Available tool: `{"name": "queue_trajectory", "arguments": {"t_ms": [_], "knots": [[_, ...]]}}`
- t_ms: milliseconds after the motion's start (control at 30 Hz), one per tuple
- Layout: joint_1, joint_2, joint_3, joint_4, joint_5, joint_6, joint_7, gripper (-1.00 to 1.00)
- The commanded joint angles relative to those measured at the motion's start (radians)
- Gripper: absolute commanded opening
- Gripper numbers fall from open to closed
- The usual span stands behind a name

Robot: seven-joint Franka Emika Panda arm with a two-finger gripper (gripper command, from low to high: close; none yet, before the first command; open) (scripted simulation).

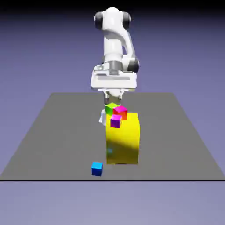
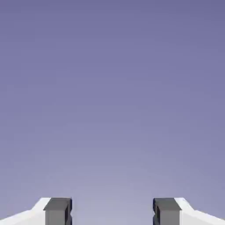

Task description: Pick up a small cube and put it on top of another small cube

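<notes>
**Pincer empty, blue cube waiting up front**

Pincer (image 2: 112,212) fingers stand wide apart with nothing between them; my hand view shows only plain backdrop, so I judge the hand isn't aimed at the table. From outside, the arm (image 1: 115,48) hangs behind the yellow block (image 1: 123,139), where the green cube (image 1: 111,108), red cube (image 1: 120,112) and magenta cube (image 1: 115,121) cluster. The blue cube (image 1: 97,168) sits alone on the table (image 1: 52,132) near its front edge, just beside the block, untouched. I read no writing or labels anywhere.

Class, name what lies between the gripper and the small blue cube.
In the exterior view, the big yellow block lies between gripper and small blue cube, with green, red and magenta cubes.
</notes>
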Motion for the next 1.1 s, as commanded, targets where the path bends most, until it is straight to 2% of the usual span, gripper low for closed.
{"name": "queue_trajectory", "arguments": {"t_ms": [0, 967, 1067], "knots": [[-0.003, 0.036, -0.002, 0.029, 0.001, -0.034, 0.0, 0.0], [-0.085, 1.087, -0.072, 0.874, 0.035, -1.01, 0.006, 0.0], [-0.086, 1.116, -0.071, 0.858, 0.037, -0.971, 0.005, 0.0]]}}
